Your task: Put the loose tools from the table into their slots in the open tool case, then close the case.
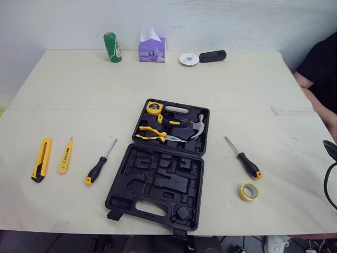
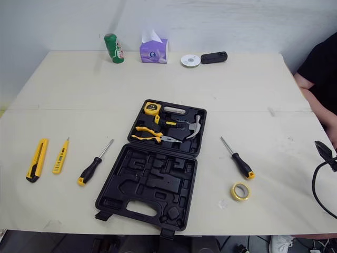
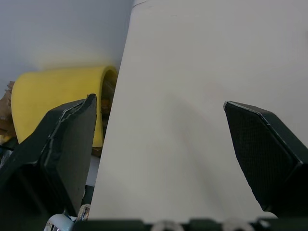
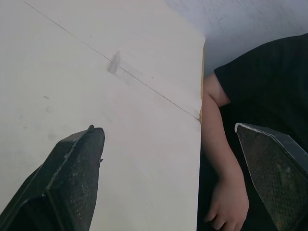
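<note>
case: the tool case (image 1: 158,184) sits open dead centre on the table (image 1: 79,95). the far half already holds the tape measure (image 1: 154,107), pliers (image 1: 155,137) and hammer (image 1: 198,126), while the moulded near half looks empty
loose tools, 9 o'clock side: the left screwdriver (image 1: 97,169) is nearest the case, then the tester pen (image 1: 65,156), then the yellow utility knife (image 1: 41,159) furthest out
loose tools, 3 o'clock side: the right screwdriver (image 1: 247,164) lies near the case, with the tape roll (image 1: 248,191) just beside its handle at about 4 o'clock
left gripper (image 3: 158,102): jaws spread wide with nothing between them, looking along the table edge
right gripper (image 4: 167,129): also spread wide and empty, over bare table, with a person's arm (image 4: 219,159) just past the edge
step: i'd say it's the very start, five tools out and no grab begun
next move: probably reach for a screwdriver, whichever is closer to an arm, come down across the handle, pinch it, then match it to its slot. closing the case comes way later
</note>
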Robot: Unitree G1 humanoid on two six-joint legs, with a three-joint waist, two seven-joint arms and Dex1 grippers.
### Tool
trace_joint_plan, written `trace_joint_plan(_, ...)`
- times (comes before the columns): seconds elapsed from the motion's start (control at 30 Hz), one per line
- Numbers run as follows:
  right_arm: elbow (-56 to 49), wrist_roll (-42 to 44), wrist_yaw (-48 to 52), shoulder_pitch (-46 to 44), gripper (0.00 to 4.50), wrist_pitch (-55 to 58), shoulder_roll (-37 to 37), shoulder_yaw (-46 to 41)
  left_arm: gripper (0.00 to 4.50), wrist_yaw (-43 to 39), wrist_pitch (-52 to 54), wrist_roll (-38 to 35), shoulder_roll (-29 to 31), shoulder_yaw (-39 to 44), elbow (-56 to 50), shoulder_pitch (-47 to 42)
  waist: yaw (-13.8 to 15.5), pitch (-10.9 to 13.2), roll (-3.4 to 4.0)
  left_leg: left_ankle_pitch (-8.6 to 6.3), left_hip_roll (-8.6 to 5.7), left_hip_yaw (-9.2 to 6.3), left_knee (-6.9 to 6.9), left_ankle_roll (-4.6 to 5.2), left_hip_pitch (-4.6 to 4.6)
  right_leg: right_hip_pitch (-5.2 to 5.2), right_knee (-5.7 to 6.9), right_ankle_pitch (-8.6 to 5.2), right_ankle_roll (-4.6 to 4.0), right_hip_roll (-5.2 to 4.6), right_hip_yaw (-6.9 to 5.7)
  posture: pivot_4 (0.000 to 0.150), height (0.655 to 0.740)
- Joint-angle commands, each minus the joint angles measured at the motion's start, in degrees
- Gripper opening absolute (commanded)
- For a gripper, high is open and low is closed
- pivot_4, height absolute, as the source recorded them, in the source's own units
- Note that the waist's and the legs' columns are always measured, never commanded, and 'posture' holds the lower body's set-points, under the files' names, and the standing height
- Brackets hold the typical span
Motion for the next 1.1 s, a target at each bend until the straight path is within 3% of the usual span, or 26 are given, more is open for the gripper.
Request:
trace_joint_plan(0.03,0.6,0.2,-0.1,-1.3,4.50,-1.5,-1.0,-0.1,4.47,0.9,-1.3,-1.5,0.1,2.2,-1.1,0.4,0.0,0.0,0.00,0.00,0.00,0.00,0.00,0.00,0.00,0.00,0.00,0.00,0.00,0.00,0.00,0.150,0.7400)
trace_joint_plan(0.77,0.9,0.5,0.5,-1.7,4.50,-2.6,0.1,1.2,4.47,0.6,0.1,-2.8,-1.5,2.5,-4.4,0.1,0.0,0.0,0.00,0.00,0.00,0.02,0.02,0.00,0.00,-0.01,0.02,0.01,-0.01,-0.04,-0.03,0.150,0.7400)
trace_joint_plan(1.1,-12.2,2.9,0.2,-1.4,4.50,3.0,3.4,1.6,4.47,-3.3,6.3,-6.2,-4.2,2.9,-15.8,0.6,0.0,0.0,-0.01,0.00,0.01,0.01,0.02,0.00,-0.03,-0.01,0.04,0.01,-0.01,-0.04,-0.03,0.150,0.7400)
